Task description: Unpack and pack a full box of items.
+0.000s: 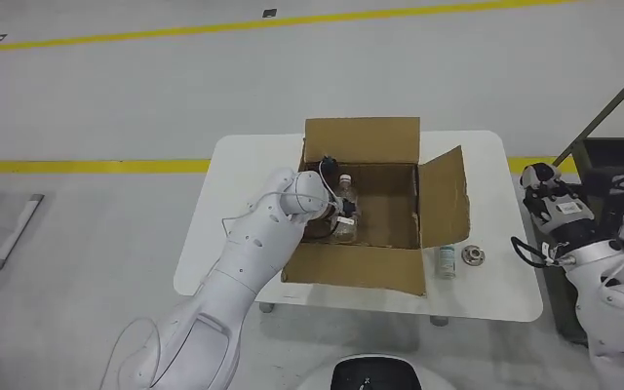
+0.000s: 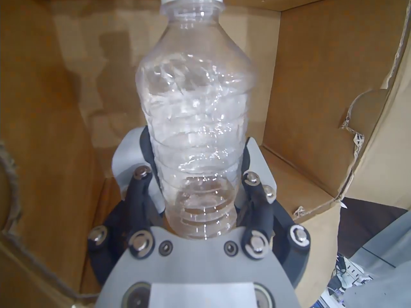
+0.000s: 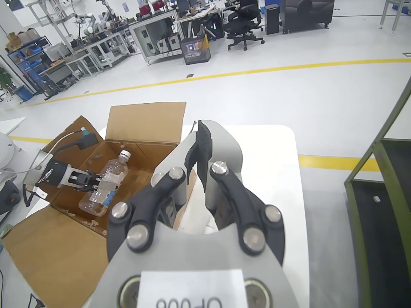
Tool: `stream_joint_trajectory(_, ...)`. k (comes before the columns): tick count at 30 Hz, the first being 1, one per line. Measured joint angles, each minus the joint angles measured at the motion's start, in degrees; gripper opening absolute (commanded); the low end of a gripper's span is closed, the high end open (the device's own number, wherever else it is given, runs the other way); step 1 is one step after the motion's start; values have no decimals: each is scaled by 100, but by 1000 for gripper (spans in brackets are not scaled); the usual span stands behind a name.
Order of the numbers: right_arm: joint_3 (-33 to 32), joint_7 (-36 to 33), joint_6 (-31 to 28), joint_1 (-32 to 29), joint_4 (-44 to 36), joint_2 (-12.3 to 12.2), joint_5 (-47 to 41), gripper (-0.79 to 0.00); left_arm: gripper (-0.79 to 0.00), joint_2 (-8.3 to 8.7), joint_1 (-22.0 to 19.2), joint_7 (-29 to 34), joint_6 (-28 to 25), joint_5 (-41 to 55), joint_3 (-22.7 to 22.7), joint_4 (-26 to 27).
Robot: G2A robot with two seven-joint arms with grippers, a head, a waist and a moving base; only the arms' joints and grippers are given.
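1. So, the left gripper (image 2: 197, 158) is clamped around the lower body of a clear plastic bottle (image 2: 196, 97), one finger on each side and the base tucked up against the palm.
2. The bottle has a white cap and looks empty. It's inside the cardboard box (image 1: 361, 139), over on the box's left side, with the cap pointing at the far wall.
3. From the right wrist view the bottle is tilted, cap end higher than the base. Can't tell whether the base is touching the box floor or hanging just above it.
4. The box sits mid-tabletop on the white table (image 1: 487, 283), taking up most of the depth from the far edge to the near edge. The far flap stands up, the right flap leans outward, and the near flap is folded out toward the near edge.
5. The right gripper (image 3: 200, 149) is off past the tabletop's right edge, up by the far right corner, with its pads pressed together and nothing between them.
6. Between the box's near right corner and the tabletop's right edge there's a small can (image 1: 446, 260) with a little round metal piece (image 1: 473, 255) just beside it.
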State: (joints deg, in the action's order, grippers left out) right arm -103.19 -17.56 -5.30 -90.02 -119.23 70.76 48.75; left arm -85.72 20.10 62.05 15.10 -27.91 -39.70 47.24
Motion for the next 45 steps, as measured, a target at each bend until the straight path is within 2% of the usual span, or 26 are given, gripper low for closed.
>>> stream_joint_trajectory(2, 12, -131, -68, 11, 8, -11, 12, -613, 0, -12, -2, 0, 14, -16, -1, -6)
stream_joint_trajectory(7, 69, -484, -166, 116, 69, -40, 53, -542, 0, -23, -2, -11, 20, -50, -43, 60)
stream_joint_trajectory(11, 133, -870, -224, 236, 216, -61, -134, -431, 0, -5, 8, -31, -116, -23, -140, 302)
stream_joint_trajectory(12, 141, -977, -228, 271, 269, -64, -242, -369, 0, 4, 17, -39, -173, -6, -174, 395)
stream_joint_trajectory(14, 138, -1227, -244, 364, 380, -75, -517, -154, 0, 36, 43, -49, -310, -17, -254, 649)
stream_joint_trajectory(16, 124, -1427, -250, 443, 487, -83, -830, -108, 0, 83, 82, -51, -419, -111, -330, 966)
stream_joint_trajectory(18, 111, -1586, -280, 502, 562, -91, -1121, 0, 0, 135, 129, 6, -425, -265, -390, 1228)
stream_joint_trajectory(22, 123, -1964, -421, 645, 719, -121, -1626, 0, 0, 282, 297, 121, -406, -596, -640, 1864)
stream_joint_trajectory(27, 304, -2252, -462, 804, 930, -153, -1697, 0, 0, 469, 496, 412, -263, -1597, -763, 2739)
stream_joint_trajectory(28, 376, -2273, -439, 852, 1005, -157, -1684, -172, 0, 517, 552, 505, -236, -1844, -810, 2959)
stream_joint_trajectory(29, 433, -2280, -428, 890, 1051, -162, -1609, -400, 0, 554, 584, 577, -233, -2071, -833, 3113)
stream_joint_trajectory(32, 655, -2249, -402, 962, 1195, -169, -1339, -526, 0, 673, 678, 864, -241, -3012, -870, 3578)
stream_joint_trajectory(34, 767, -2199, -372, 980, 1312, -170, -1255, -646, 0, 735, 780, 1051, -218, -3405, -992, 3862)
stream_joint_trajectory(36, 848, -2154, -356, 992, 1430, -173, -1210, -720, 0, 792, 874, 1227, -252, -3706, -1121, 4072)
stream_joint_trajectory(37, 873, -2130, -350, 1000, 1470, -174, -1205, -785, 0, 814, 916, 1292, -274, -3815, -1174, 4145)
stream_joint_trajectory(45, 1032, -2018, -342, 1050, 1643, -191, -1186, -785, 0, 937, 1300, 1694, -492, -4336, -1544, 4265)
